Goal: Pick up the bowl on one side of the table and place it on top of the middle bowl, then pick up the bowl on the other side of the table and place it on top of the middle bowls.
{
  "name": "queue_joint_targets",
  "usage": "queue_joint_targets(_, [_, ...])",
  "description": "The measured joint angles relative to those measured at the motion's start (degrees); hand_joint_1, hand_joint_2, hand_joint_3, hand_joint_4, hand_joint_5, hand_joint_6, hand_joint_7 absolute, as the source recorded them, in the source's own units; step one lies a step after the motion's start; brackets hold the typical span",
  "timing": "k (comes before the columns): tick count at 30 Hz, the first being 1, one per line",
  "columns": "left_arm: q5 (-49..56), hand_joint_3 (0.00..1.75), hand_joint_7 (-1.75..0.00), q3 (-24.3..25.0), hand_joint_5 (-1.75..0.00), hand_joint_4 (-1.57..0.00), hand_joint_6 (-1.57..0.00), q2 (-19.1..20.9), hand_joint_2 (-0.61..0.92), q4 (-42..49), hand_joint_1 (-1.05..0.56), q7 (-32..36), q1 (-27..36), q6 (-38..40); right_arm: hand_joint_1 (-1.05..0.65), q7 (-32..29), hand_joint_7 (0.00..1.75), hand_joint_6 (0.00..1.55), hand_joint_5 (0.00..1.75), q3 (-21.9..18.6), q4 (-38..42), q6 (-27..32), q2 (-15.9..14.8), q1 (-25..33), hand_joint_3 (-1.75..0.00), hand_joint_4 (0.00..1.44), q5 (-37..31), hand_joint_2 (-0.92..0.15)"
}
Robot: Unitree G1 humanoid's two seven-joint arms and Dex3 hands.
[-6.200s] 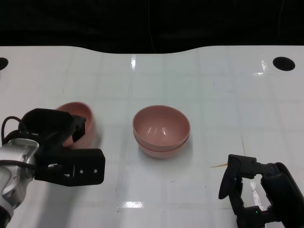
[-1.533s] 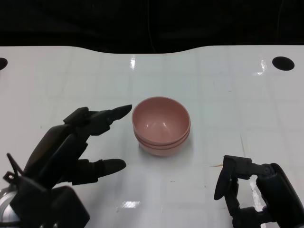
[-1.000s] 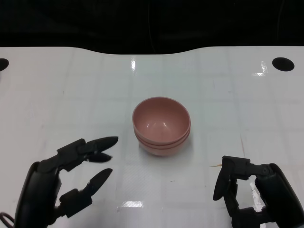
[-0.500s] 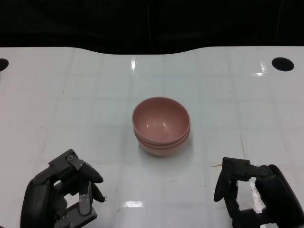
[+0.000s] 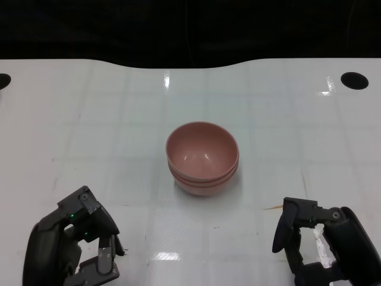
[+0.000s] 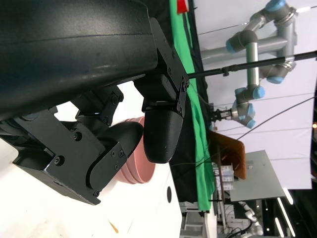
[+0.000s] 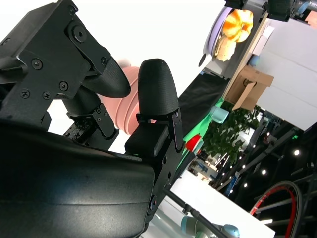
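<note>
Above the white table (image 5: 89, 107), both the left hand (image 5: 74, 247) and right hand (image 5: 324, 247) hover curled, empty, near the stacked bowls (image 5: 202, 158).

Glossy white tabletop (image 5: 268, 113) with faint grid lines, round black holes (image 5: 355, 80) near far corners, black backdrop beyond far edge, green curtain (image 6: 198, 124), ceiling lights.

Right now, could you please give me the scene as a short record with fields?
bowls: pink stack at the middle of the white table, nested, upright
side bowls: none left
left hand: near the table's front edge, fingers curled in, holding nothing
right hand: near the front edge, fingers curled in, holding nothing
contact: neither hand touches the stack
</note>
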Motion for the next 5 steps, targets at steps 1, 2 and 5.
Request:
queue_joint_targets(1, [0.12,1.48,-1.66,0.0,-1.75,-0.89,-0.78,0.06,0.35,0.22,-0.1,-0.17,-0.08,-0.5,-0.03,0.08,1.46,0.86,1.75,0.0,0.0,0.0,0.0,-0.03,-1.7,0.96,0.1,-0.17])
queue_joint_targets(2, [0.25,1.47,-1.65,-0.01,-1.75,-0.88,-0.78,0.15,0.36,0.35,-0.09,-0.47,-0.11,-0.78,-0.03,0.11,1.46,0.86,1.75,0.0,0.0,0.0,0.0,-0.03,-1.7,0.96,0.12,-0.17])
queue_joint_targets(5, [0.34,1.44,-1.62,-0.01,-1.75,-0.88,-0.8,0.45,0.37,0.35,-0.09,-1.06,-0.06,-0.88,-0.02,0.05,1.44,0.86,1.75,0.0,-0.03,0.0,0.01,0.0,-1.67,0.95,-0.22,-0.18])
